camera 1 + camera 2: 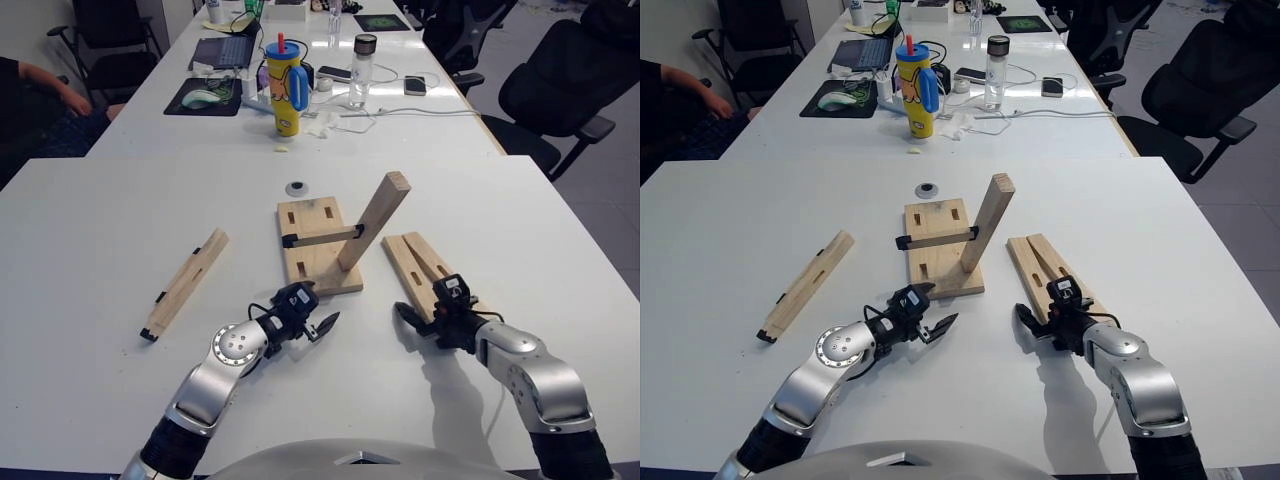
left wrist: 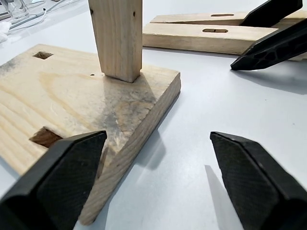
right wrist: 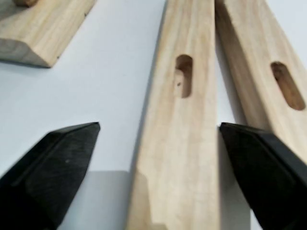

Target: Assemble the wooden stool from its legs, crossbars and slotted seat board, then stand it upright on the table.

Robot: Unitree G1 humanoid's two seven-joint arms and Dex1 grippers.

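The slotted seat board (image 1: 312, 262) lies flat at the table's middle. One leg (image 1: 376, 218) stands in it, leaning to the right, and a crossbar (image 1: 322, 238) with a black end runs from that leg across the board. Two more legs (image 1: 420, 258) lie side by side to the right, and another leg (image 1: 186, 281) lies at the left. My left gripper (image 1: 318, 318) is open, low at the board's near corner (image 2: 158, 96). My right gripper (image 1: 425, 318) is open with its fingers straddling the near end of one lying leg (image 3: 180, 143).
A small round grey object (image 1: 297, 188) lies behind the board. On the far table stand a yellow cup (image 1: 285, 90), a bottle (image 1: 362, 70), a laptop (image 1: 222, 50) and a mouse on a pad (image 1: 203, 97). Office chairs (image 1: 560, 90) stand at the right.
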